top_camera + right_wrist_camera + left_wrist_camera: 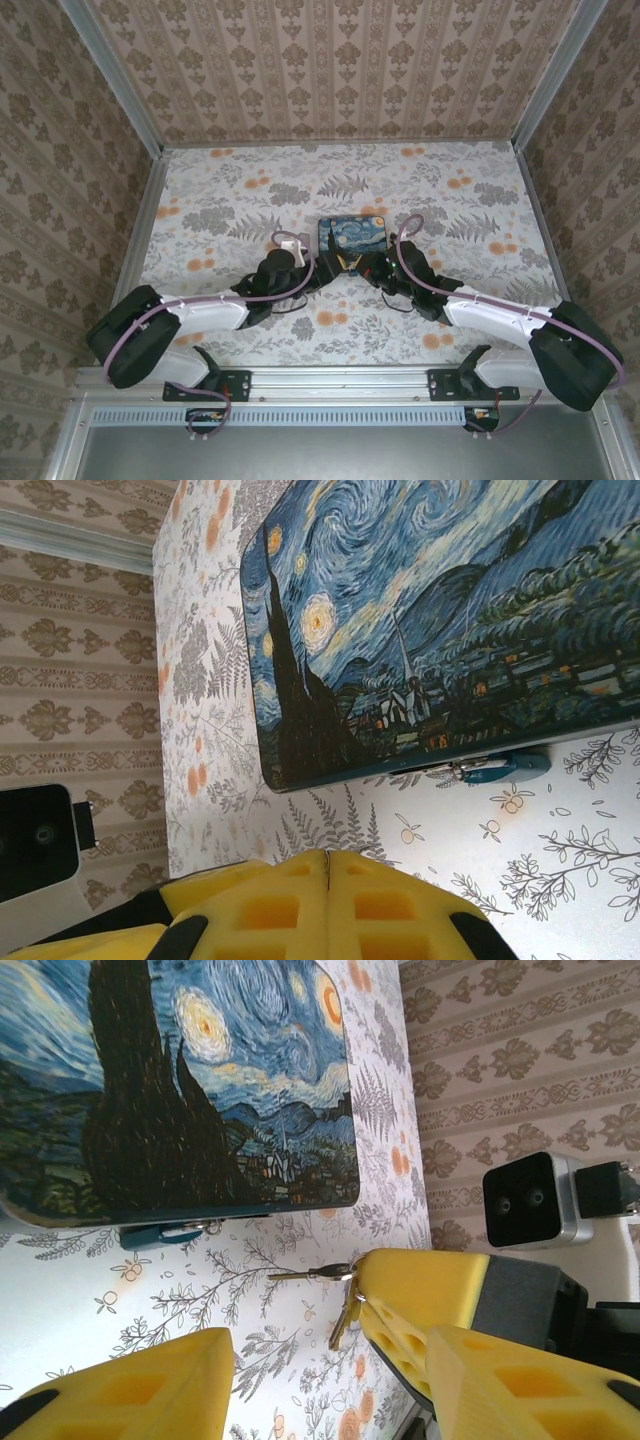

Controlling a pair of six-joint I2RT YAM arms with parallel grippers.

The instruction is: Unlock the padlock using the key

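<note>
Right claw (pixel 328 872) closed on the key (pixel 300 1274); left claw (pixel 330 1350) half open, empty. Risk: unheld padlock (pixel 150 1235) swings aside under the key tip, insertion misses.

The box (pixel 200 1090) is swirl-painted blue, the padlock (pixel 495 770) teal, the table (pixel 230 180) floral.

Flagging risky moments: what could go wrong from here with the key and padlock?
1. The right gripper pinches the key by its ring end, with a second key dangling, so it may pivot on contact.
2. The padlock lies unheld at the edge of the painted box, and the left gripper has its jaws open short of it. A push may slide it.
</note>
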